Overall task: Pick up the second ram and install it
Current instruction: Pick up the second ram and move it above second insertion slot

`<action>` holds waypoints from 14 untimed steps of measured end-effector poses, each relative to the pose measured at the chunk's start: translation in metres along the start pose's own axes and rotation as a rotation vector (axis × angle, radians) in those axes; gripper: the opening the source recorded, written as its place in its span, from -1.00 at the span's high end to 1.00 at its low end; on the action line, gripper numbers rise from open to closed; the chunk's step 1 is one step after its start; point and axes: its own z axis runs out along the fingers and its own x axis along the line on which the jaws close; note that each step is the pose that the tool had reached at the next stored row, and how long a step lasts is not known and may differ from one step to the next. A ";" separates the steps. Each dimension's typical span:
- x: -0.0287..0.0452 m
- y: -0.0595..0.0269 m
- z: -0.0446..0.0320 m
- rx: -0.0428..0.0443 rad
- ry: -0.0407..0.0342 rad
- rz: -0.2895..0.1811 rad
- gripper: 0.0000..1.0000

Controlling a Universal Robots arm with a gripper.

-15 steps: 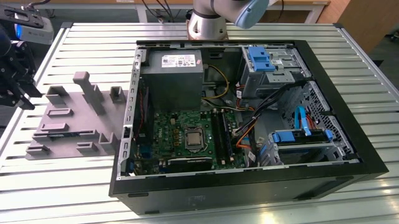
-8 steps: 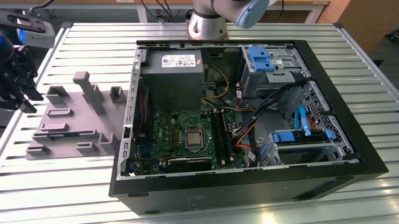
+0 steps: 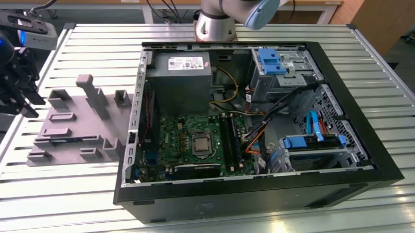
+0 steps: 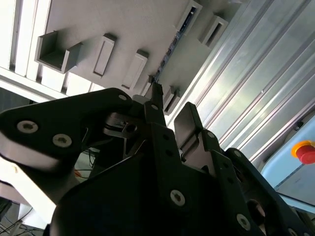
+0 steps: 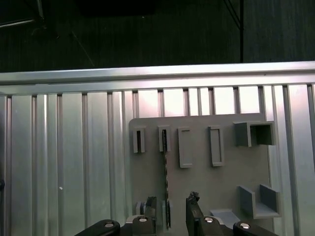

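The second ram [image 5: 166,179] stands on its thin edge in a slot of the grey holder plate [image 5: 197,187], dark with small chips, and shows again as a thin dark strip [image 4: 171,47]. My gripper [image 5: 172,212] hovers over the near end of the stick. One finger [image 5: 150,211] is close beside the stick and the other finger [image 5: 194,209] stands apart from it. The gripper [image 4: 170,112] is open with a clear gap between its tips. In the exterior view the gripper [image 3: 26,99] hangs at the far left, above the holder plate [image 3: 75,124].
An open black computer case [image 3: 259,194] lies on the slatted metal table [image 3: 97,36], to the exterior view's right of the holder. Its green motherboard [image 3: 181,133] has long black memory slots [image 3: 230,141]. Raised grey blocks [image 5: 256,199] stand on the holder. A red button [image 4: 305,151] sits beyond the table.
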 end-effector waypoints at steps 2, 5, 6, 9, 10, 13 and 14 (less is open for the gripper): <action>0.0001 0.0001 0.0003 0.0004 0.0004 -0.014 0.25; 0.0004 0.0000 0.0009 0.0007 0.0020 -0.052 0.25; 0.0004 0.0001 0.0010 0.0016 0.0022 -0.058 0.25; 0.0004 0.0002 0.0010 0.0041 0.0021 -0.059 0.25; 0.0004 0.0002 0.0010 0.0043 0.0021 -0.059 0.25; 0.0005 0.0003 0.0013 0.0044 0.0021 -0.059 0.25; 0.0005 0.0002 0.0015 0.0044 0.0020 -0.059 0.25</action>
